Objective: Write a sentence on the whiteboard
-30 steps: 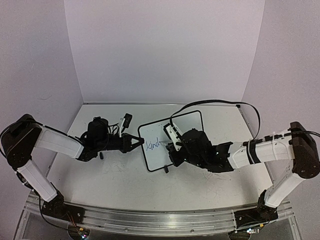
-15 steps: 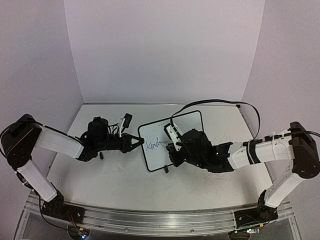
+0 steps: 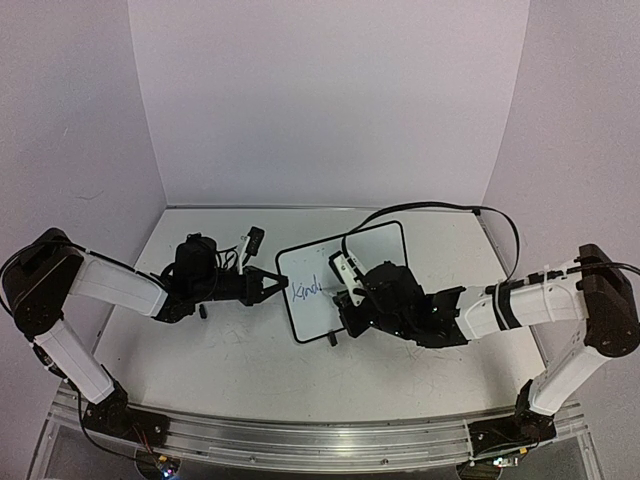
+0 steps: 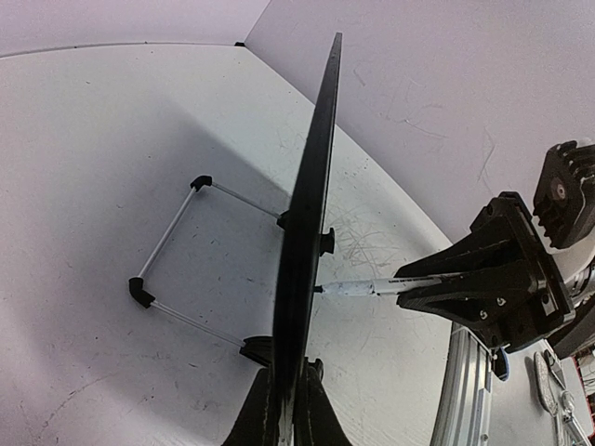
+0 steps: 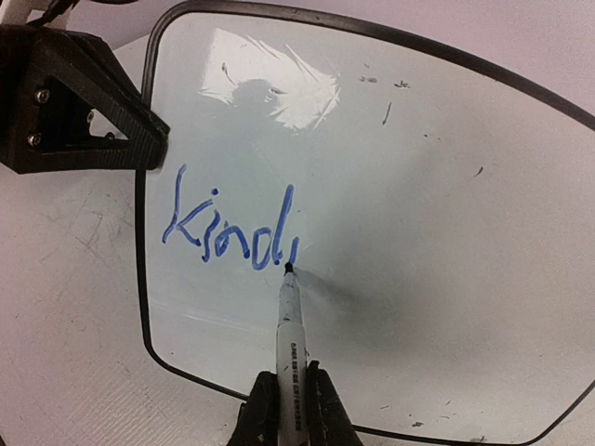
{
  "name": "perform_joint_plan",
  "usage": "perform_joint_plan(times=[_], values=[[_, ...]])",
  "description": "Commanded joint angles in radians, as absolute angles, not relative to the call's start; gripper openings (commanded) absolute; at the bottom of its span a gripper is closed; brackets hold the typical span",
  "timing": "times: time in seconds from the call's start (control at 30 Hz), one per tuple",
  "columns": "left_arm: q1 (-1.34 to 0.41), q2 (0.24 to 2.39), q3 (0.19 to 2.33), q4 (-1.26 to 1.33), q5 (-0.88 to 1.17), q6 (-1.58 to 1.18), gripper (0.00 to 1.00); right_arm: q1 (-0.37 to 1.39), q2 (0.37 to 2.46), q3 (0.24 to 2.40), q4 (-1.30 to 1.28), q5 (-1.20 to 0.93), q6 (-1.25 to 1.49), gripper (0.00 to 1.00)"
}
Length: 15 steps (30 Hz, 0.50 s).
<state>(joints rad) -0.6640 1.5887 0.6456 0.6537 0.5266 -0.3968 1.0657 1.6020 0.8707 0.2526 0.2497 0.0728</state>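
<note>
Blue handwritten sentence [image 5: 228,228] grew a stroke beyond "Kind"; right hand [image 5: 284,395] pinched slim white marker [image 5: 289,325], left hand [image 4: 286,400] clamped black-framed white whiteboard [image 5: 437,214] steady; light, even strokes advisable.

White table [image 3: 240,350] bears the whiteboard [image 3: 380,245], seemingly propped
</note>
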Motion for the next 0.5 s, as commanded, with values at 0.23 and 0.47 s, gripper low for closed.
perform_joint_plan(times=[0.23, 0.47], values=[[-0.66, 1.562, 0.643, 0.638, 0.529, -0.393, 0.0, 1.063, 1.6, 0.848, 0.242, 0.252, 0.095, 0.0], [-0.66, 1.564, 0.644, 0.639, 0.53, -0.393, 0.0, 1.063, 1.611, 0.876, 0.247, 0.272, 0.091, 0.0]])
